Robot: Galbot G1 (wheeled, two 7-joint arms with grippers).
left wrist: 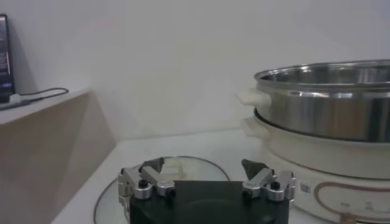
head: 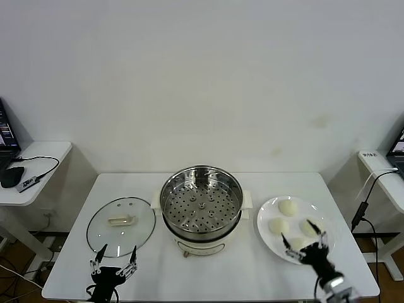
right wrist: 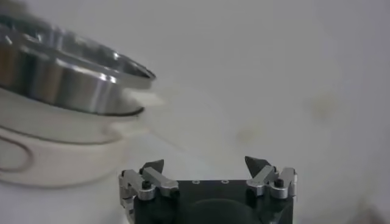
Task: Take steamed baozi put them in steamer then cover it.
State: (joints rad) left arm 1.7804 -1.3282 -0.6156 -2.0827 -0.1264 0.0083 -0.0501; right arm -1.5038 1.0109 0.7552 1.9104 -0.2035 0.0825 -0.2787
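Note:
The steamer (head: 201, 205), a shiny steel pot with a perforated tray and white base, stands uncovered at the table's middle. Several cream-white steamed baozi (head: 288, 206) lie on a white plate (head: 265, 218) to its right. My right gripper (head: 305, 245) hovers open over the plate's near edge, above one bun that it partly hides. My left gripper (head: 115, 254) stands open at the near rim of the glass lid (head: 120, 226), which lies flat to the left of the pot. In the left wrist view the open left gripper (left wrist: 202, 165) faces the lid (left wrist: 183, 163), with the steamer (left wrist: 329, 109) beside it. The right wrist view shows the open right gripper (right wrist: 204, 163) empty, with the steamer (right wrist: 55, 79) to one side.
The white table (head: 221, 271) carries only the pot, plate and lid. A side desk (head: 38, 164) with a mouse and cable stands to the left. Another desk (head: 385, 177) with hanging cables stands to the right. A white wall is behind.

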